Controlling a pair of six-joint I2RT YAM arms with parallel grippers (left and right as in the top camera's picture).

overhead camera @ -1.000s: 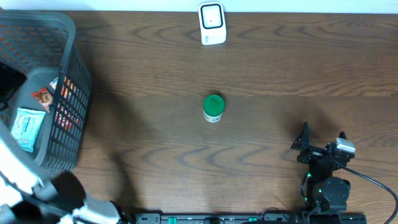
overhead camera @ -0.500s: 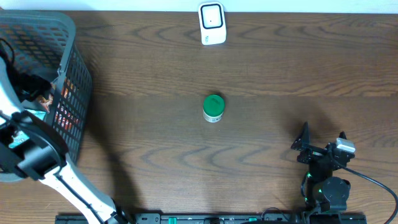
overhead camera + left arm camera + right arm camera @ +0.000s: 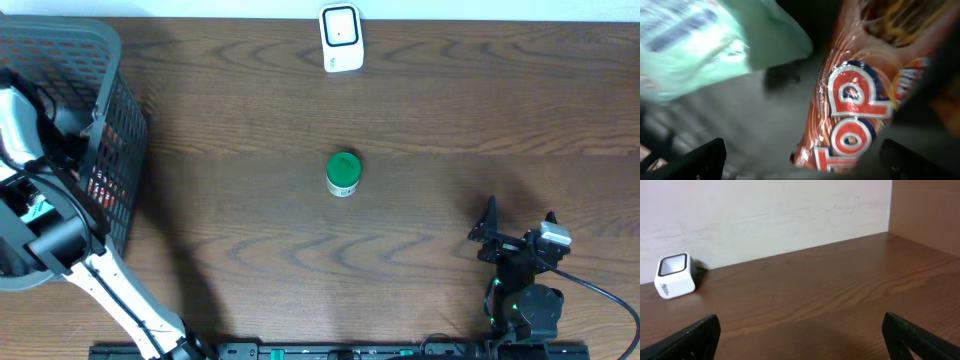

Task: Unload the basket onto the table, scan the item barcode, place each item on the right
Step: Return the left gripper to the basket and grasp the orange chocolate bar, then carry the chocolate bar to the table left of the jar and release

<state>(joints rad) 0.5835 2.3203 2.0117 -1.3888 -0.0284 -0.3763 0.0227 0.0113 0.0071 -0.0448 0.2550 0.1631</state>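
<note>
Foil snack pkt (image 3: pixel 855 105), glossy, crinkled

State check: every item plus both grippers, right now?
Basket: upright, packets inside.
Orange packet: lying in basket, ungripped.
Mint packet: lying beside it.
Left gripper: open, empty, over the packets.
Right gripper: open, empty, near table edge.
Jar: upright, capped, mid-table.
Scanner: upright, far edge.

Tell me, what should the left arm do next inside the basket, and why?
Probably lower the left gripper and close on the orange Top snack packet: its jaws stand open and empty, and the packet lies right beneath them in the basket.
</note>
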